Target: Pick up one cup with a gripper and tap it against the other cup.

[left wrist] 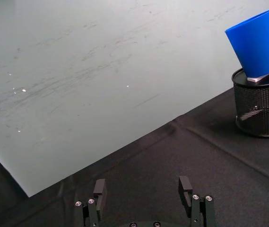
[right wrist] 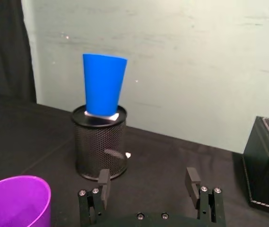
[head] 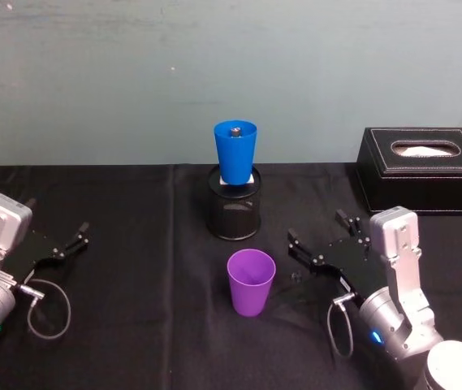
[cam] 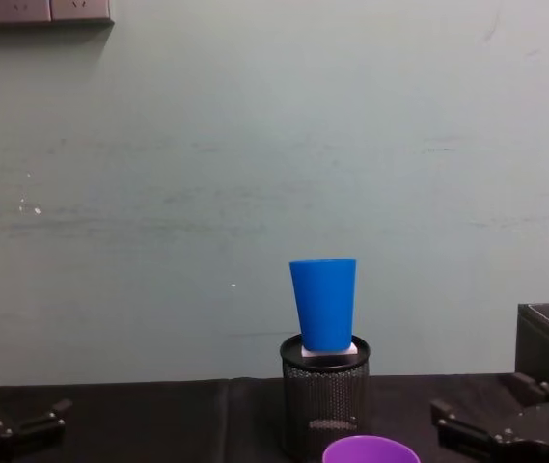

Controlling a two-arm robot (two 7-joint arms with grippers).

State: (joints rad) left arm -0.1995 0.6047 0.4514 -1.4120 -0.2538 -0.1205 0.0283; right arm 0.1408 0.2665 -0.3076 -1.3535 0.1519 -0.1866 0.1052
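Note:
The purple cup (head: 251, 282) stands upright and open-mouthed on the black cloth, near the table's middle; its rim also shows in the right wrist view (right wrist: 16, 201) and the chest view (cam: 370, 450). The blue cup (head: 235, 152) stands upright on top of a black mesh pen holder (head: 234, 207) behind it, also seen as the blue cup (right wrist: 103, 85) (left wrist: 257, 45) (cam: 323, 304). My right gripper (head: 317, 227) (right wrist: 147, 177) is held open above the table, just right of the purple cup and apart from it. My left gripper (head: 75, 237) (left wrist: 142, 187) is held open at the far left, holding nothing.
A black tissue box (head: 425, 166) sits at the back right, close behind the right arm. A pale green wall closes the table's far edge. A loose cable loops beside each wrist. Black cloth lies bare between the left gripper and the mesh holder (left wrist: 262, 106).

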